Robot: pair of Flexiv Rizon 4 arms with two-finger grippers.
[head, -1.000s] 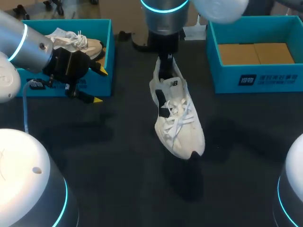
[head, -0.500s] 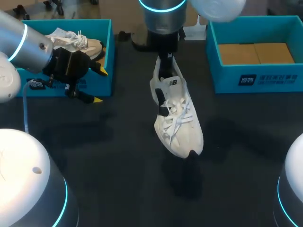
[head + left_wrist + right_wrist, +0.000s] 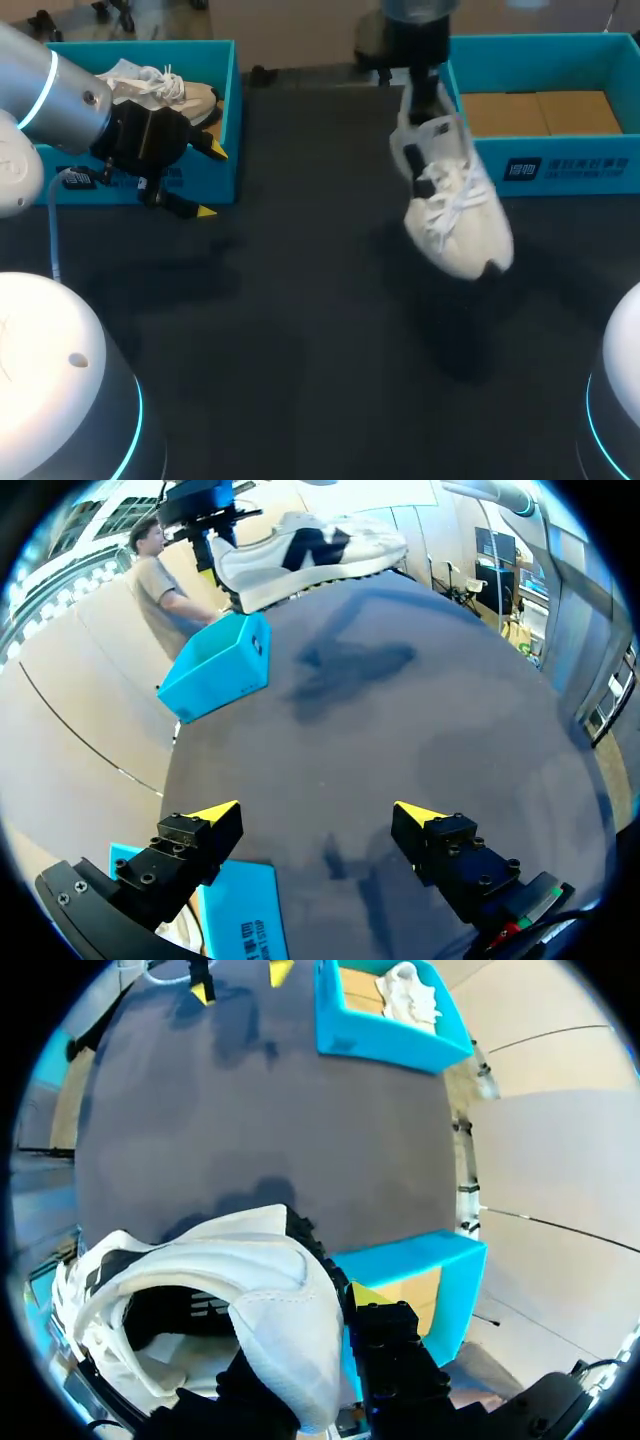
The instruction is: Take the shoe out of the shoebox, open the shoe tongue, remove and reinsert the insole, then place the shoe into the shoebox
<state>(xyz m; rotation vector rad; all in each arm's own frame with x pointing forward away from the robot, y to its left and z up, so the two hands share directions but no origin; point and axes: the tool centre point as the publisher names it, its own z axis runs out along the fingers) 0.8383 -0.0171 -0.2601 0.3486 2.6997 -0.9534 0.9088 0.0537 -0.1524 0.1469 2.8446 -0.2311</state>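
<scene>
Dark table (image 3: 300,350) fills the near field, with nothing lying on the stretch in front of the bases. Left gripper (image 3: 210,181) hangs just in front of the left shoebox (image 3: 234,110), yellow tips spread wide and nothing between them; the left wrist view confirms bare table under it. Another pale shoe (image 3: 165,90) lies inside that box. Further right, the white shoe (image 3: 455,215) hangs clear of the table, toe down and toward the robot, laces loose. Right gripper (image 3: 421,95) pinches it at the heel collar, one finger inside and one outside. Whether the insole is seated cannot be told from the right wrist view. The shoe is just beside the front corner of the right shoebox (image 3: 545,165), whose cardboard floor (image 3: 540,112) shows bare. Judgement: the last step, the carry to the box. The next move calls for lifting the toe above the box wall, carrying the shoe over the rim, lowering the sole flat, then releasing.
</scene>
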